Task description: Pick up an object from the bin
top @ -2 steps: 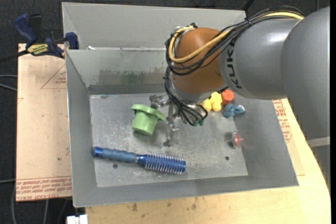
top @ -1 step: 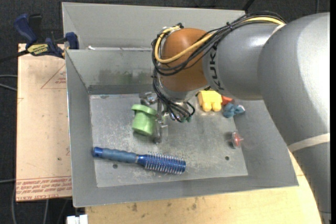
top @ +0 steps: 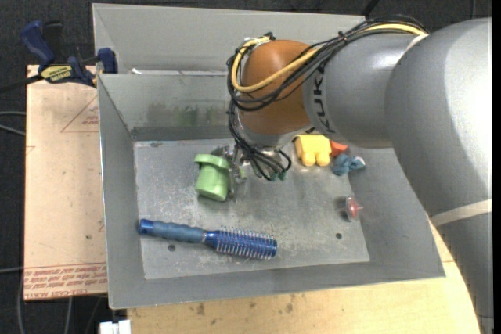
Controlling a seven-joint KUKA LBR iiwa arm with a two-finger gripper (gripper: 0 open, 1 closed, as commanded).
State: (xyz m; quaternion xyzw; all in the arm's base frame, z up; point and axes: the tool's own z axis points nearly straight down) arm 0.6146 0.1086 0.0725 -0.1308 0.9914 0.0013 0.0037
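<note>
Found gripper (top: 239, 168) low in the bin (top: 117, 168); could not tell its opening, nor anything held. Noted green plastic piece (top: 211, 177) just beside the jaws, resting on the floor. Judged grasp and lift outstanding.

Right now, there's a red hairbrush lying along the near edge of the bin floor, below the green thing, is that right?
Not quite: the camera view shows the hairbrush is blue, not red. It does lie along the near edge of the bin floor, below the green thing.
</note>
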